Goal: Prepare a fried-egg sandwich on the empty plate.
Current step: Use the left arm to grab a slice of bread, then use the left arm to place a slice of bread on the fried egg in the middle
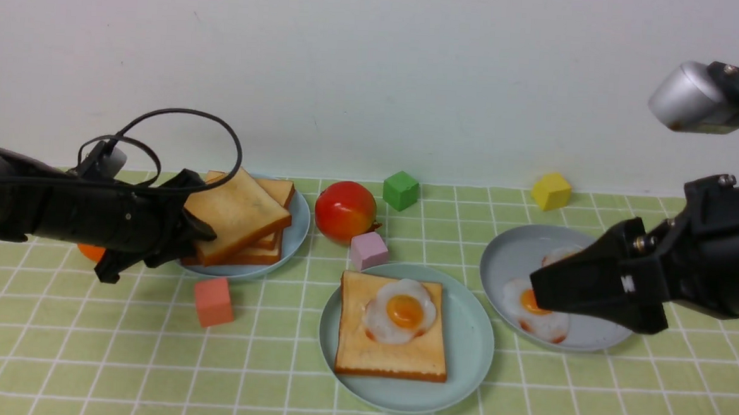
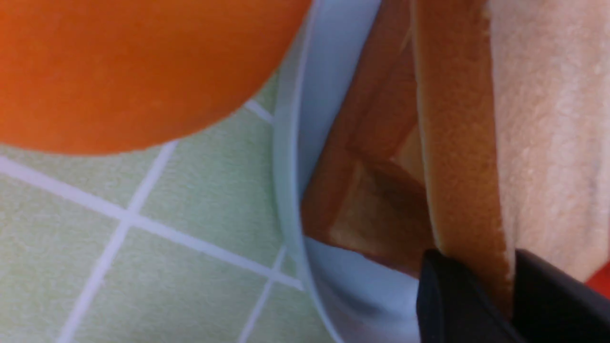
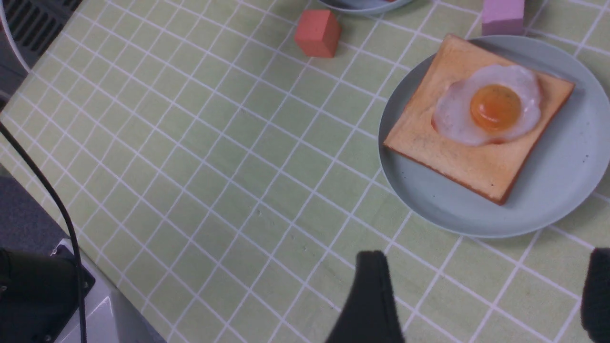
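The pale mint-green plate sits at front centre with one toast slice and a fried egg on it; plate, toast and egg also show in the right wrist view. My left gripper is shut on the edge of the top toast slice, lifting it tilted off the toast stack on the light-blue plate. In the left wrist view the gripper pinches that slice. My right gripper is open and empty, above the table.
The grey-blue plate holds more fried eggs. A tomato, a pink cube, a green cube, a yellow cube and a salmon cube lie around. An orange sits beside the light-blue plate.
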Robot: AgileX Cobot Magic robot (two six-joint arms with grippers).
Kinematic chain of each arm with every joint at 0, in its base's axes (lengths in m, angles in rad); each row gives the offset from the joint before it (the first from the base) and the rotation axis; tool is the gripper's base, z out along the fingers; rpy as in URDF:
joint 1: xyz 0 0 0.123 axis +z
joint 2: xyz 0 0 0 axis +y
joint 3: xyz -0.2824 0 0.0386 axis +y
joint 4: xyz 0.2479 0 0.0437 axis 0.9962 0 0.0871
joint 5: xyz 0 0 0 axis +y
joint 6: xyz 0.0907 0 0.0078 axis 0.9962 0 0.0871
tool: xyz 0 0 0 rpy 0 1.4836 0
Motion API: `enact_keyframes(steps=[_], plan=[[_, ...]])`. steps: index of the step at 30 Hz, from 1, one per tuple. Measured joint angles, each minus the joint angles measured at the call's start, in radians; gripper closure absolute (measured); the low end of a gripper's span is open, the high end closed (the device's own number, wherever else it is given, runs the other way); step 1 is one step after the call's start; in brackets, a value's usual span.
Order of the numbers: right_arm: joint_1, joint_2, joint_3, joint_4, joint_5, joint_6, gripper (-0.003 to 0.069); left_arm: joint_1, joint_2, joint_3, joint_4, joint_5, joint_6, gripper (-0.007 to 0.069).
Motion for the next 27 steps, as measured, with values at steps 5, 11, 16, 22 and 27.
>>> enact_keyframes(steps=[5,11,16,22,27], plan=[[0.000,-0.001,0.000,0.000,0.003,0.000,0.0100,0.000,-0.066,0.000,0.009,0.046,0.002,0.0535],[0.000,-0.024,0.000,0.000,0.003,0.000,0.0100,-0.008,-0.198,0.000,0.048,0.146,0.009,0.0535],[0.000,-0.039,0.000,0.005,0.003,0.002,0.0100,-0.123,-0.243,0.000,0.059,0.273,0.108,0.0535],[0.000,-0.040,0.000,0.012,0.003,0.002,0.0100,-0.285,-0.170,0.000,0.063,0.296,0.183,0.0535],[0.000,-0.040,0.000,0.015,0.003,0.002,0.0100,-0.344,-0.075,0.000,0.047,0.235,0.187,0.0535]])
